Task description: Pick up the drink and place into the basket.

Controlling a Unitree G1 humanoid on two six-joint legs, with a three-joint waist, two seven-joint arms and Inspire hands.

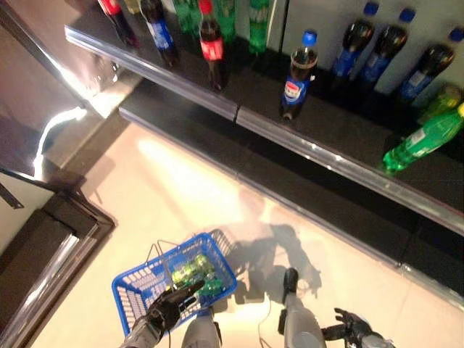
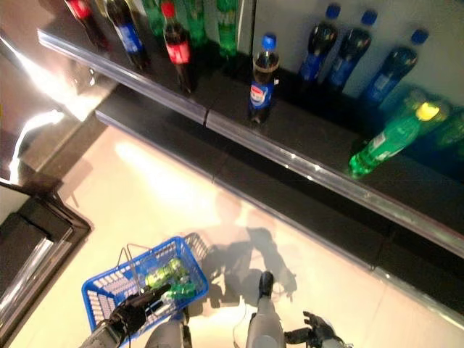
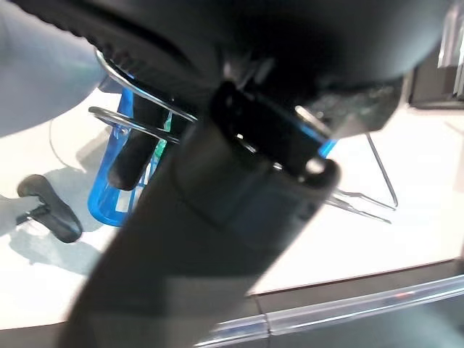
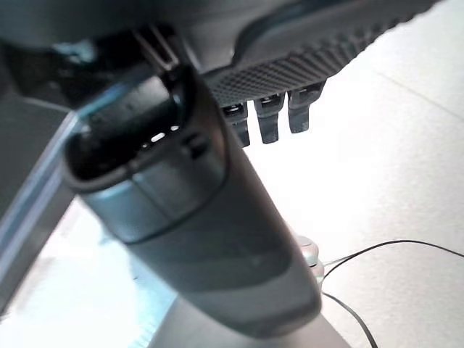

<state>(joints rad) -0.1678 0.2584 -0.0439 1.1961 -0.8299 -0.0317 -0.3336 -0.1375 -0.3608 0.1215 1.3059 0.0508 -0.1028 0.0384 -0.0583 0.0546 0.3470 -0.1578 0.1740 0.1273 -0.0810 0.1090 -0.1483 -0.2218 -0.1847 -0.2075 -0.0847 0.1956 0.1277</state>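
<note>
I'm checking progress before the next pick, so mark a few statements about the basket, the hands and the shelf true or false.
1. The blue basket holds green bottles. True.
2. The basket stands on the shelf. False: it hangs low by the floor, at the left hand.
3. The right hand holds a drink. False: it is open and empty.
4. A green bottle lies tipped over on the shelf. True.
5. All shelf bottles have red caps. False: several caps are blue, such as on the front cola bottle.
</note>
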